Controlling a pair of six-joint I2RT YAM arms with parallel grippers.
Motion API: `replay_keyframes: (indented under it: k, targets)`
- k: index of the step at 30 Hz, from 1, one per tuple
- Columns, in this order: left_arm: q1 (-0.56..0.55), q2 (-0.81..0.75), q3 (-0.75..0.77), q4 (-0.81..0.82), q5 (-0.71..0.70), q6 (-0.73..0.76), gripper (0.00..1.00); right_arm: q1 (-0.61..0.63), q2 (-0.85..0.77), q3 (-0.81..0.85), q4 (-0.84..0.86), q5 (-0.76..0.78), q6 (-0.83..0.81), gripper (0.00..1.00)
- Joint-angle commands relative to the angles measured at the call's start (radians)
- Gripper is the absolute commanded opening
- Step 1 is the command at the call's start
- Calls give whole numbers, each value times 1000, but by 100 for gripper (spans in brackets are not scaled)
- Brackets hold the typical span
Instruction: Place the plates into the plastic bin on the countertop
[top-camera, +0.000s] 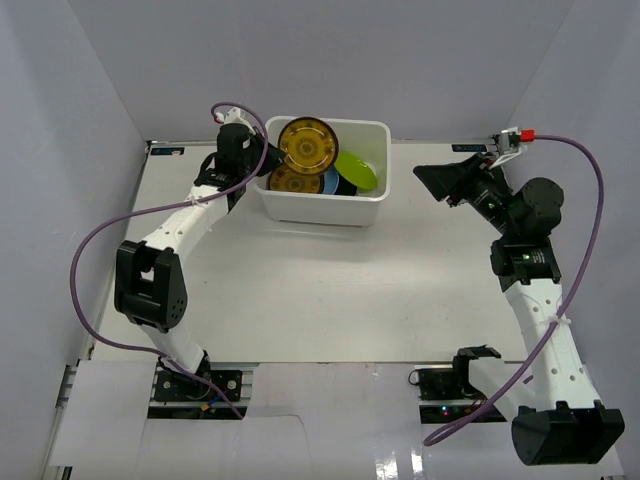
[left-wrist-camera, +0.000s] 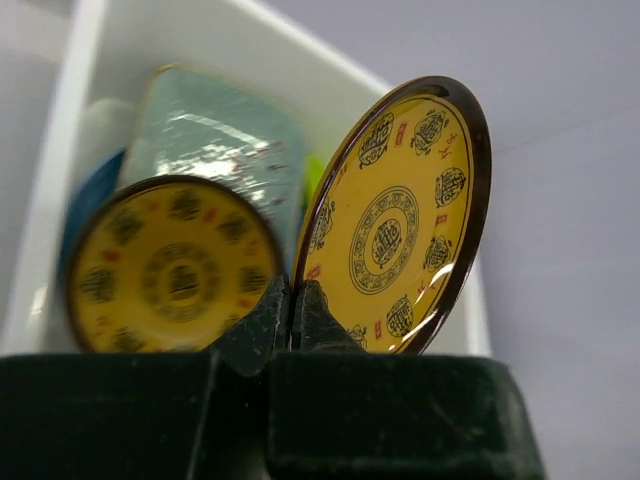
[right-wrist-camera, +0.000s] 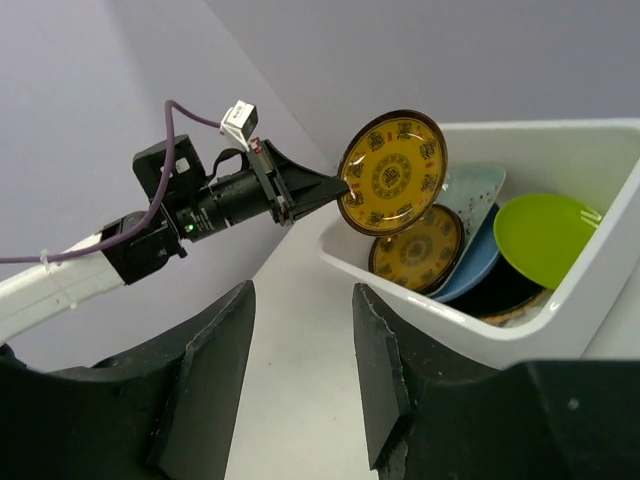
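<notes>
The left gripper (left-wrist-camera: 290, 300) pinches 1 yellow plate (top-camera: 305, 143) above the bin (top-camera: 320, 212). Inside the bin lie 1 other yellow plate (top-camera: 293, 180), 1 green plate (top-camera: 356, 168) and 1 blue plate (right-wrist-camera: 480, 265). The right gripper (right-wrist-camera: 302, 300) is half open and empty.

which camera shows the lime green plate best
Right wrist: the lime green plate faces it almost whole inside the plastic bin. Top external shows it small and foreshortened; left wrist shows only a sliver beside the yellow plate.

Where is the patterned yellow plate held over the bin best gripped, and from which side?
Probably at its rim, from the bin's left, as the left gripper does: the yellow plate stands on edge above the plastic bin, so only the thin rim fits between the fingers.
</notes>
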Motion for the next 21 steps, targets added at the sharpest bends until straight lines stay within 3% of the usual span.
replay_keyframes:
  k: [1,8,10,11,13,14,15,16,18,19,21]
  targets:
    - [0,27,35,-107,-47,78,0,65,51,-8,-13,43,-67,50]
    - [15,116,59,-138,-61,103,3,302,182,38,-100,198,-205,51]
    - [15,135,75,-159,-55,112,15,332,202,46,-100,226,-214,51]
    - [15,135,81,-163,-55,121,33,340,205,51,-102,233,-220,51]
    - [15,121,84,-172,-50,134,54,359,208,60,-113,259,-234,53]
    - [15,110,90,-173,-52,147,76,362,208,67,-116,267,-239,54]
    - [15,85,92,-176,-52,152,91,363,205,69,-119,279,-240,56]
    - [15,69,95,-176,-52,157,96,366,201,72,-122,287,-243,60]
    - [15,26,96,-173,-52,163,98,365,193,75,-123,305,-245,64]
    - [13,-18,96,-172,-50,164,98,366,185,78,-126,311,-249,73]
    - [12,-64,98,-164,-35,173,98,368,170,90,-140,328,-257,82]
